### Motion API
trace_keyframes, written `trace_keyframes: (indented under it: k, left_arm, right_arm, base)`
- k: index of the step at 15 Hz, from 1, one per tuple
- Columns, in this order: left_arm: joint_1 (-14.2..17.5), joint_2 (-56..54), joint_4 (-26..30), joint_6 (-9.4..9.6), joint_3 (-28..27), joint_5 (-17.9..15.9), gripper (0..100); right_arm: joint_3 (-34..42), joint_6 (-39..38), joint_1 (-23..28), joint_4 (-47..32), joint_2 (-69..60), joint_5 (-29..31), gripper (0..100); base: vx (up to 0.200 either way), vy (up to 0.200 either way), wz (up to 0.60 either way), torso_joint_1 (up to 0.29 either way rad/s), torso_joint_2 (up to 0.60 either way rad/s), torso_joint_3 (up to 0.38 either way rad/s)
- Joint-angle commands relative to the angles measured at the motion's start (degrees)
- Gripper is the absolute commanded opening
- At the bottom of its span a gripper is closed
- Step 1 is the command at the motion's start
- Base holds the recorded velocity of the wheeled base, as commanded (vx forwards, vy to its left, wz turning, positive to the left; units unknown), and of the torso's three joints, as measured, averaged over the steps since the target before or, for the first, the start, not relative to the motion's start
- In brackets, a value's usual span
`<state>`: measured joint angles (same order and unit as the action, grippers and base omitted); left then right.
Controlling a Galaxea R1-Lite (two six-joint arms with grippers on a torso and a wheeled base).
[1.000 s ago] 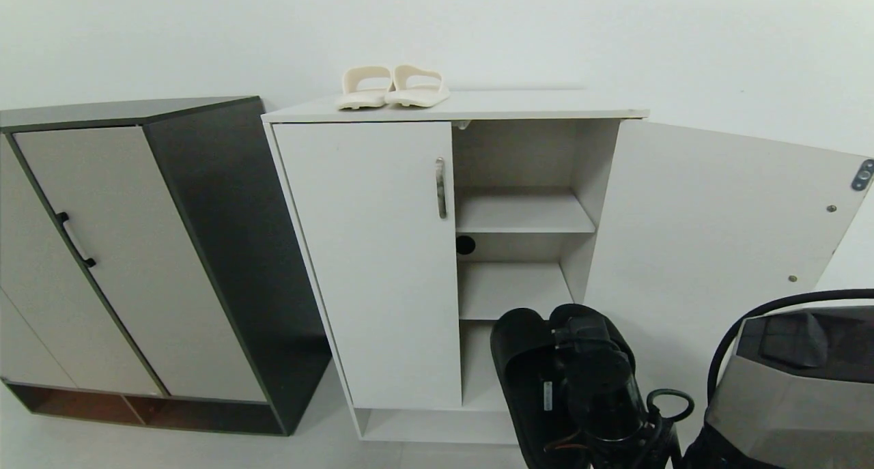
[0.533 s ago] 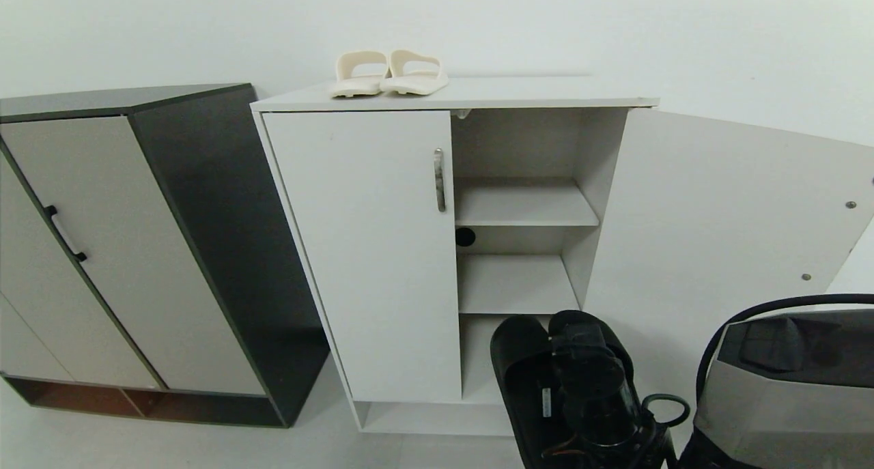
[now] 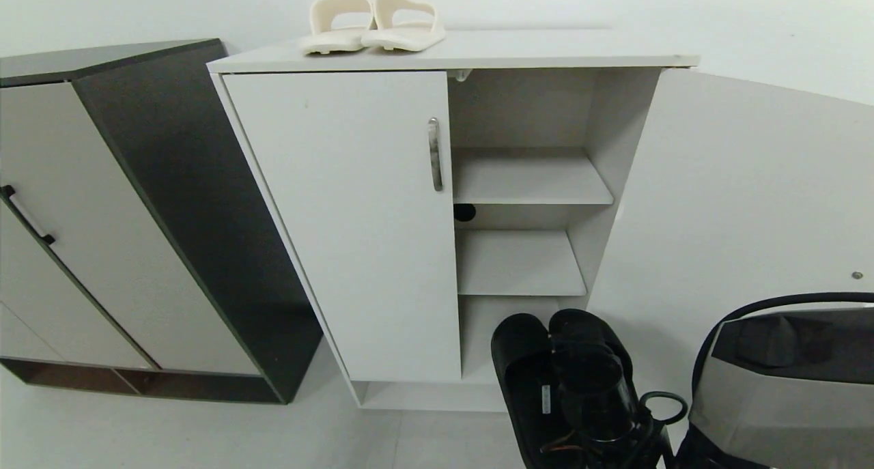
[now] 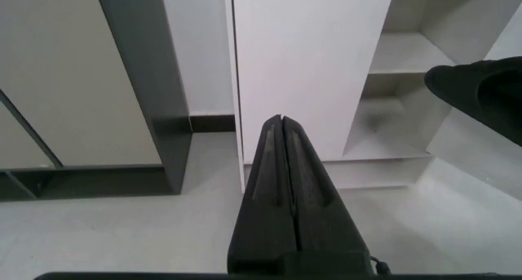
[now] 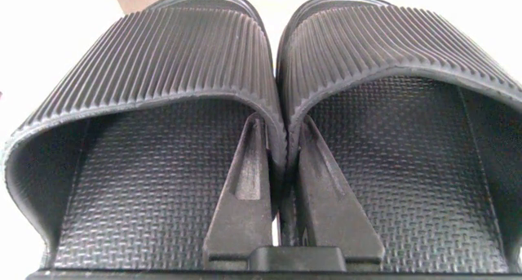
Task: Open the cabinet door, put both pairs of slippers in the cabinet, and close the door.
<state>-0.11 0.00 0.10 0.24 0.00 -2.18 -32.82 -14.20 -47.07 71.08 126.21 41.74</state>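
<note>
Over the last second the whole head view has shifted: the cabinet [image 3: 546,48] now appears larger and higher in the picture, while the black slippers [image 3: 526,366] sit at almost the same spot in it. This indicates that the camera has moved toward the cabinet, not that the furniture has moved. The right door [image 3: 737,182] stands swung fully open, so the opening step is complete. The right hand [image 5: 281,125] is closed on the black slippers [image 5: 179,84]. One finger sits inside each slipper and the two adjoining strap walls are pinched between them, so the pair is carried as one unit. The pair hangs low in front of the opening, near the lowest compartment [image 3: 478,346] and not yet inside it. The left hand [image 4: 282,121] is closed with its fingers pressed together and holds nothing; it points forward, toward the lower part of the cabinet. The cream slippers [image 3: 372,25] lie side by side on the cabinet top, untouched. Judgement: the approach is nearly finished, and the next step is to place the black pair on a shelf. The cream pair and the door closing are still to be done.
</note>
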Motion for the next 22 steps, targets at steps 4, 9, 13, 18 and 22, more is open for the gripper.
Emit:
trace_keyframes:
  k: [4,9,13,18,22]
  left_arm:
    - [0.0,0.1,0.0,0.02,0.0,0.0,0]
    - [0.0,0.1,0.0,0.02,0.0,0.0,0]
    - [0.0,0.1,0.0,-0.07,0.0,0.0,0]
    - [0.0,0.0,0.0,0.02,0.0,0.1,0]
    - [0.0,0.1,0.0,0.02,0.0,0.0,0]
  right_arm:
    - [-3.5,0.3,0.0,1.7,1.0,0.1,0]
    - [-3.4,5.3,0.0,9.0,1.6,0.2,0]
    - [-5.6,11.6,1.5,18.9,7.0,0.1,0]
    - [-5.7,10.2,2.9,18.9,7.1,0.4,0]
    - [-5.5,10.2,2.9,18.9,7.1,1.1,0]
  base:
    - [0.000,0.000,0.00,0.005,0.00,-0.194]
    - [0.000,0.000,0.00,0.003,0.00,-0.182]
    - [0.000,0.000,0.00,0.001,0.00,-0.013]
    - [0.000,0.000,0.00,0.000,0.00,0.000]
    - [0.050,0.000,0.00,0.001,0.00,0.001]
